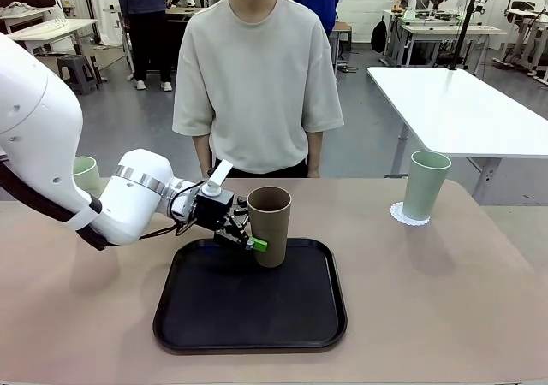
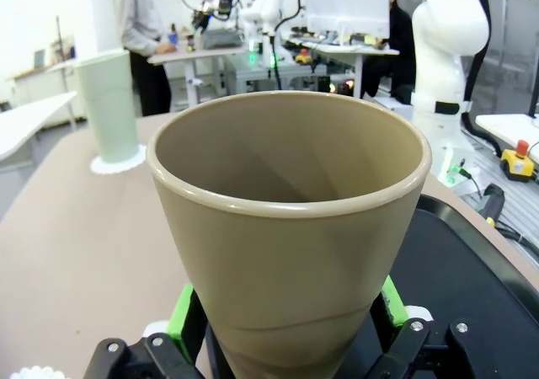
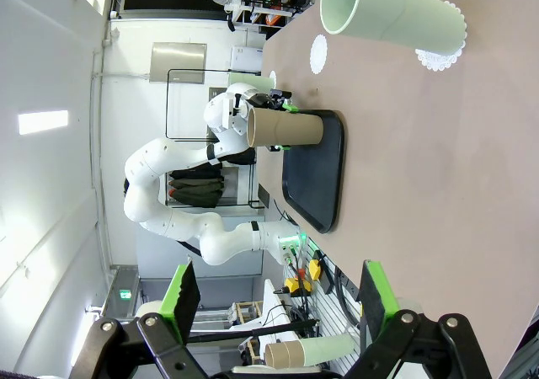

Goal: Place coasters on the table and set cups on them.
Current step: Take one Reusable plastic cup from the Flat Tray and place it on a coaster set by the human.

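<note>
A brown cup stands upright on the black tray. My left gripper straddles its lower part, jaws open, and in the left wrist view a green pad sits on each side of the brown cup. A pale green cup stands on a coaster at the table's far right. Another pale green cup shows partly behind my left arm. An empty coaster lies on the table beyond the tray. In the right wrist view my right gripper is open with nothing between its fingers.
A person stands at the far edge of the table, arms down. A white table stands beyond the far right corner. Bare tabletop lies to the right of the tray.
</note>
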